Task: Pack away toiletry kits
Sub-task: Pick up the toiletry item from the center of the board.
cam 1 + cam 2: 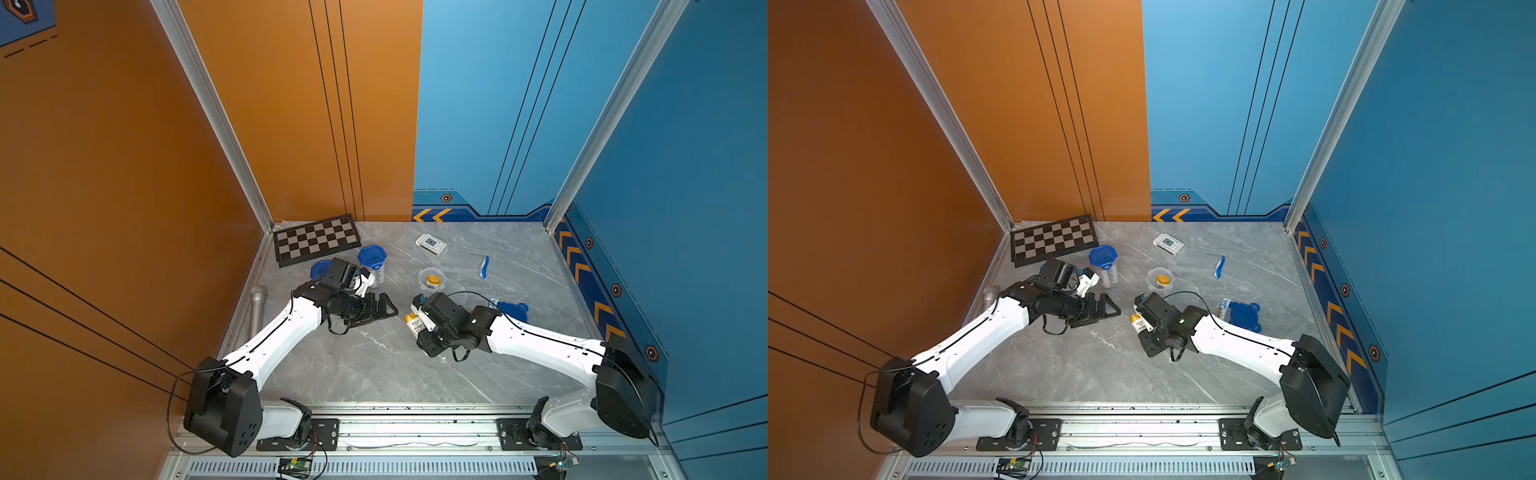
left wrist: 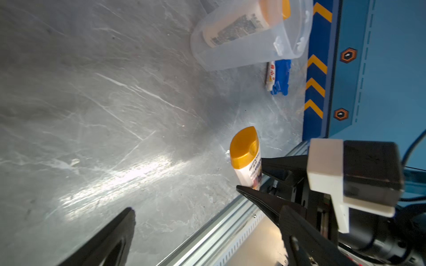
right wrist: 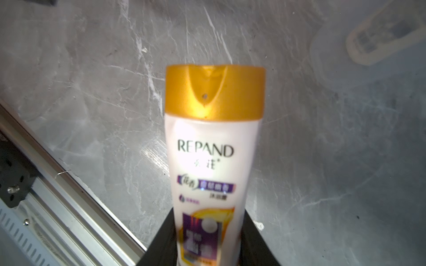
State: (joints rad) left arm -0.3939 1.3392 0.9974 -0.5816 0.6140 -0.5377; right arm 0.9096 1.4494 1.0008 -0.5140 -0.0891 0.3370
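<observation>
My right gripper (image 1: 419,328) (image 3: 208,241) is shut on a white gold-capped bottle (image 1: 412,321) (image 3: 213,142), held above the table's middle with its cap pointing left. My left gripper (image 1: 380,309) (image 2: 184,199) faces it with its jaws wide open and nothing between them. Behind them an open clear cup (image 1: 432,280) (image 2: 249,46) has another bottle inside. Further left is a cup closed with a blue lid (image 1: 372,257). In both top views a toothbrush (image 1: 484,267) (image 1: 1219,266) lies at the back right. A toothpaste tube (image 1: 493,302) lies against a loose blue lid (image 1: 514,311).
A flat white box (image 1: 431,243) lies at the back, a chessboard (image 1: 316,240) in the back left corner and a grey microphone (image 1: 257,307) along the left edge. Another blue lid (image 1: 319,269) shows partly behind my left wrist.
</observation>
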